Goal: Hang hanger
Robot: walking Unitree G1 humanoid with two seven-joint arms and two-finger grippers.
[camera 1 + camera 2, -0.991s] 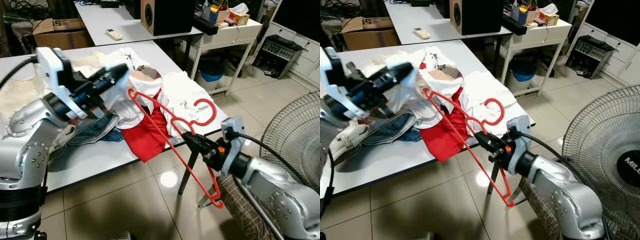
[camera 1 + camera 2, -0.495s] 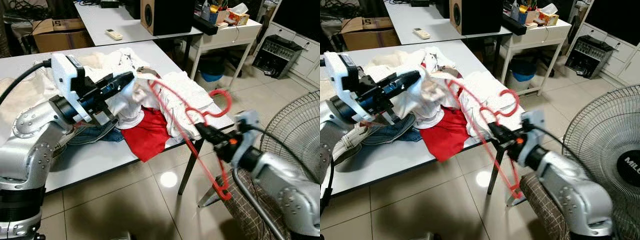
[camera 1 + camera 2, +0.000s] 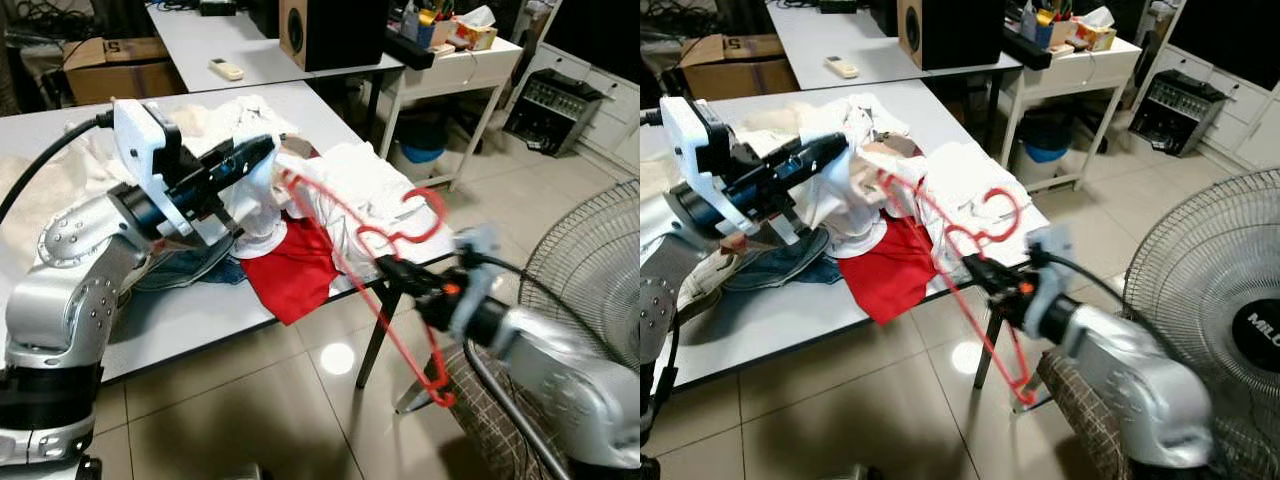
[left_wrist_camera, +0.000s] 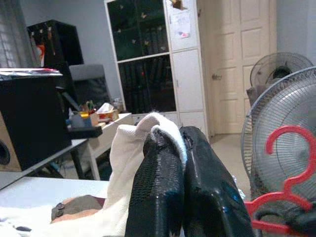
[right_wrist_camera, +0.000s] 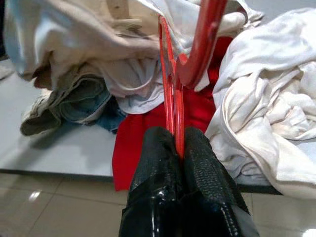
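Note:
A red plastic hanger [image 5: 205,34] slants from the clothes pile down past the table's edge, its low end [image 3: 437,397] over the floor. My right gripper [image 3: 397,271] is shut on its bar just below the hook, off the table's front corner. My left gripper [image 3: 262,151] is raised over the pile and shut on a fold of a white garment [image 3: 255,205], which hangs down from its fingers [image 4: 163,163]. The hanger's upper arm reaches up next to that garment; I cannot tell whether it is inside the fabric.
The white table [image 3: 190,320] carries a red cloth [image 3: 290,265], jeans [image 3: 190,265] and more white laundry [image 3: 370,180]. A standing fan [image 3: 585,270] is close on the right. A speaker [image 3: 330,30], a second desk and a side table [image 3: 450,65] stand behind.
My right gripper swung the hanger up and out, then back in, so its upper arm now lies beside the white garment. My left gripper has carried the garment slightly right.

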